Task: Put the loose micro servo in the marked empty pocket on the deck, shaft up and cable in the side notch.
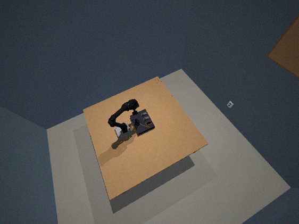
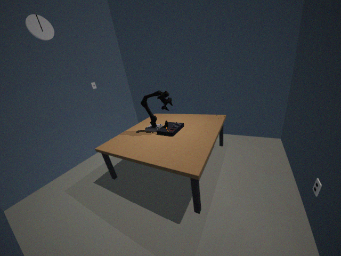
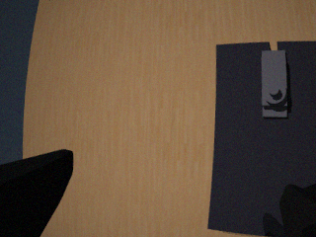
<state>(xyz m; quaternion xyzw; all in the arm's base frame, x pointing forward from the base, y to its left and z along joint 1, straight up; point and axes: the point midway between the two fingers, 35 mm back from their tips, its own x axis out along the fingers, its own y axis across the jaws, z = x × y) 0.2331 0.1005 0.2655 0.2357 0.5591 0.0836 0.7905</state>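
Note:
The dark deck (image 1: 140,129) (image 2: 164,133) (image 3: 242,148) lies on the table beside the arm's base. A small dark upright shape on it, seemingly the loose servo (image 1: 136,121) (image 2: 166,124), has an orange cable (image 1: 144,125) running toward the red-marked pocket (image 1: 148,123) (image 2: 172,129). The pocket looks empty; shaft direction and ears are too small to tell. My gripper (image 2: 170,108) (image 3: 182,182) is open with nothing between its fingers, high above the deck's far side. In the wrist view its right finger overlaps the deck; the loose servo does not show there.
Two grey servo-like blocks sit in the deck beyond the marked pocket: one (image 1: 144,113) farther off and one (image 1: 146,118) nearer the pocket. The wrist view shows one grey block (image 3: 274,74) by an edge notch. The pale arm base (image 2: 150,128) stands beside the deck on the wooden table (image 1: 154,154) (image 2: 176,151).

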